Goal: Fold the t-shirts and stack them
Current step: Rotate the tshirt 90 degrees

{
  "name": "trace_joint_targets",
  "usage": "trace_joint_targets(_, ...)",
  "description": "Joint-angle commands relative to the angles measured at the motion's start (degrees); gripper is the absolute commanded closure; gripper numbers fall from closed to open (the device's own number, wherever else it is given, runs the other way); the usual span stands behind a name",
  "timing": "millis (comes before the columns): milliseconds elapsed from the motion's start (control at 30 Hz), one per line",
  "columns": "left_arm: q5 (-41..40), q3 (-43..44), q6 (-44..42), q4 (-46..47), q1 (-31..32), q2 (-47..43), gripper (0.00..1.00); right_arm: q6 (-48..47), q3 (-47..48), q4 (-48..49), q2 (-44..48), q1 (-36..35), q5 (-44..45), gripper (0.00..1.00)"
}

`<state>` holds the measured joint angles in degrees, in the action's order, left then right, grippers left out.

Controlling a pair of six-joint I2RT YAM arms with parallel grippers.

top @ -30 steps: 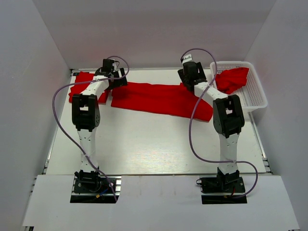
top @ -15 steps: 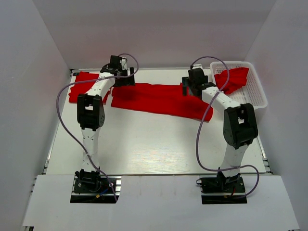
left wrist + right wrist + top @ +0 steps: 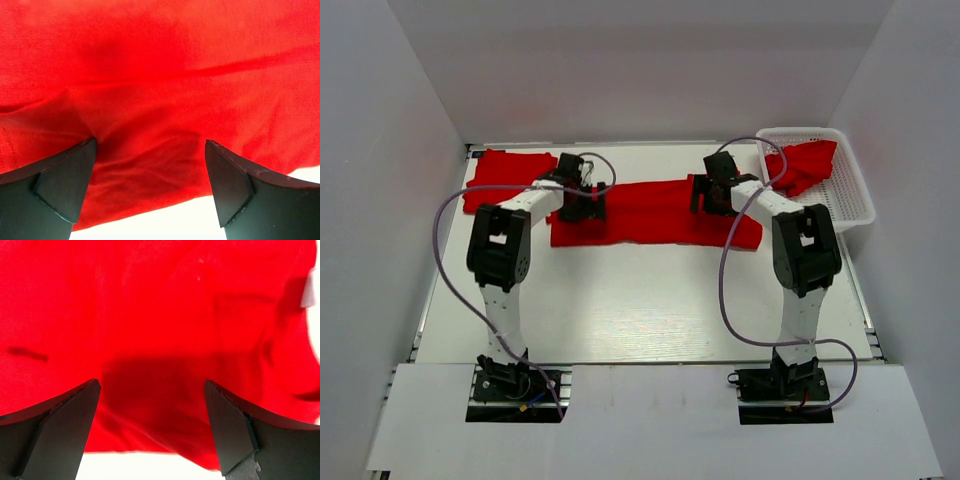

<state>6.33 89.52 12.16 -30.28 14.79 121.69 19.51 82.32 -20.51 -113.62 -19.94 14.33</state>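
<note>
left gripper (image 3: 150, 145) and right gripper (image 3: 151, 384) both spread wide, holding nothing, red t-shirt (image 3: 650, 210) right under their fingertips, its long axis running straight from one gripper to the other

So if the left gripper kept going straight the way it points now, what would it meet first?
The red t-shirt spread on the table: the left gripper, jaws open, points down onto its cloth near one edge. It looks close, though depth is hard to judge.
</note>
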Motion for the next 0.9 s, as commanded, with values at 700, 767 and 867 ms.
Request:
trace_joint_targets(700,32.77,-34.89,8.68,-7.61,27.64,-18.52,0.00,7.48,26.31,6.96,-24.54,-1.50,-32.52,0.10)
trace_joint_targets(767,36.19,-29.60,6.04,-7.60,29.94,-13.27,0.00,6.34,27.45,7.94,-24.63,-1.33,-32.61,0.10)
trace_joint_targets(867,35.43,-17.30,1.03,-13.19,33.46,-9.02,0.00,3.45,31.75,5.85,-25.24,-1.06,-31.91,0.10)
